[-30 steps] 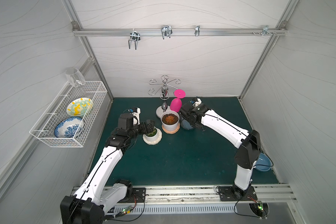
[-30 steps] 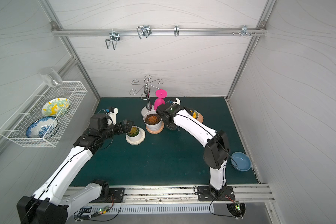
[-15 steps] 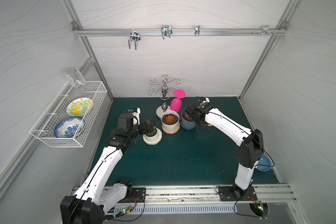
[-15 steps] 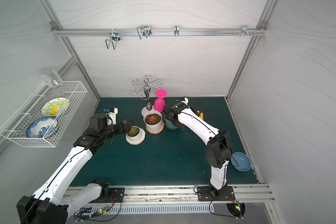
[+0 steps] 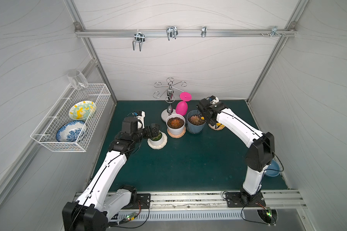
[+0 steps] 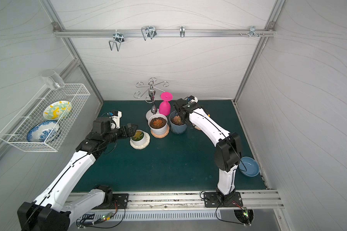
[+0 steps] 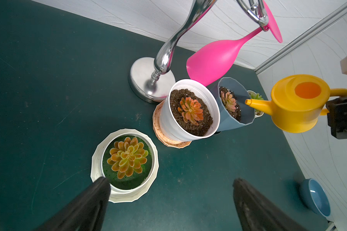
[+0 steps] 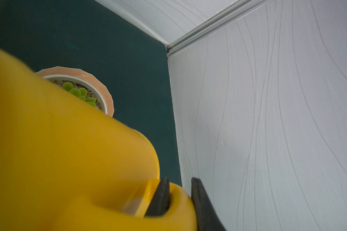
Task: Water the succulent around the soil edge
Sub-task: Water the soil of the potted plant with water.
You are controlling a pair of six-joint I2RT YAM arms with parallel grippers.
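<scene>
right claw (image 8: 177,193) pinched shut on the loop handle of a small yellow plastic watering can (image 7: 294,112), spout ahead of it at the rim of the blue-grey faceted pot (image 7: 239,90) holding a pink succulent (image 7: 228,101); likely light, rigid, slick, sloshy. left claw (image 7: 170,186) gapes empty.

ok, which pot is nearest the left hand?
The low white pot with green fill: one fingertip of the open left hand is by its rim. The tall white pot and blue pot stand farther off.
</scene>
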